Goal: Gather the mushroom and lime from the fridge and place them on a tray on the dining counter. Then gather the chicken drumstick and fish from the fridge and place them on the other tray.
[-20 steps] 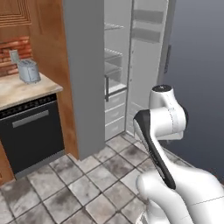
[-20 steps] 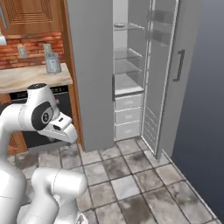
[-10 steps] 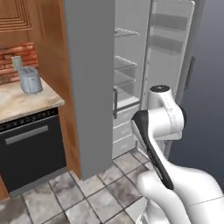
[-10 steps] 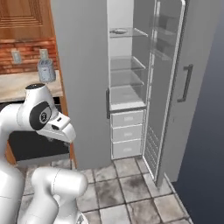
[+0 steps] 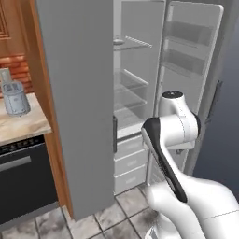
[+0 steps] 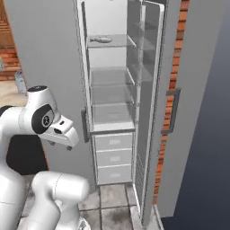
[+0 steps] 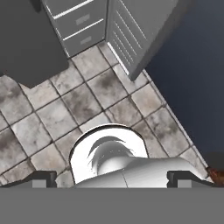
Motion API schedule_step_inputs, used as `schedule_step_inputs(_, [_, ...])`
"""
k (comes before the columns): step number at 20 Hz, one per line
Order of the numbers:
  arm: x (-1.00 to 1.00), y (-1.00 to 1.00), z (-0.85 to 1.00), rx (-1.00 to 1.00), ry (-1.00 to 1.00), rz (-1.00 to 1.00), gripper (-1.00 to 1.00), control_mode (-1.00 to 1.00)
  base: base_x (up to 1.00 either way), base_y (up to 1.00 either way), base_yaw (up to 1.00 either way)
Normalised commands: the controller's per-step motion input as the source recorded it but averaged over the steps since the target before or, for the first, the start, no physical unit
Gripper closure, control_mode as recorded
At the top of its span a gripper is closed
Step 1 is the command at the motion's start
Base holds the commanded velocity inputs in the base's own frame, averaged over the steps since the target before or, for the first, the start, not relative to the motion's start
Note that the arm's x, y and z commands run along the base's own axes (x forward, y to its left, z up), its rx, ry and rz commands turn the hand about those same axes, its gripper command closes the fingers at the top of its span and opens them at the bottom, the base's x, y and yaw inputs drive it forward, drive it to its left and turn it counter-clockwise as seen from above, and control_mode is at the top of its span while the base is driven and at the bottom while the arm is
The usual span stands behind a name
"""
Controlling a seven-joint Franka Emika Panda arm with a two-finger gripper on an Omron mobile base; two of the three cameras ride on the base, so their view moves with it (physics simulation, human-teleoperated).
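fridge (image 6: 112, 112): tall and grey, its right-hand door swung wide open; white inside with glass shelves stacked one above another and three white drawers at the bottom.
open door (image 5: 189, 70): white inner face with shallow shelf ledges, a vertical grey bar handle on its outer edge.
closed door (image 5: 79, 107): plain grey slab nearest the left base camera, with a short dark handle at its edge.
fish (image 6: 100, 40): small, slim and grey, lying flat on the top glass shelf, toward the left side of the compartment.
lower shelves: clear glass; whether anything lies on them I cannot tell.
gripper (image 7: 112, 179): points down at the stone-tiled floor in front of the fridge; the two dark finger tips stand far apart at opposite edges of the hand view, nothing between them.
arm (image 5: 172, 130): folded up in front of the fridge, elbow level with the drawers.
blender (image 5: 14, 95): grey jar standing on the beige counter to the left of the fridge, above a black oven front.
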Motion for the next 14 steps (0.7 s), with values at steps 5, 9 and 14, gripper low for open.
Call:
schedule_step_inputs(5, [0.00,0.00,0.00,0.00,0.00,0.00,-1.00,1.00,0.98,-0.44,0.20])
schedule_step_inputs(9, [0.00,0.00,0.00,0.00,0.00,0.00,-1.00,1.00,0.85,-0.27,0.12])
schedule_step_inputs(14, [0.00,0.00,0.00,0.00,0.00,0.00,-1.00,1.00,0.69,-0.15,0.15])
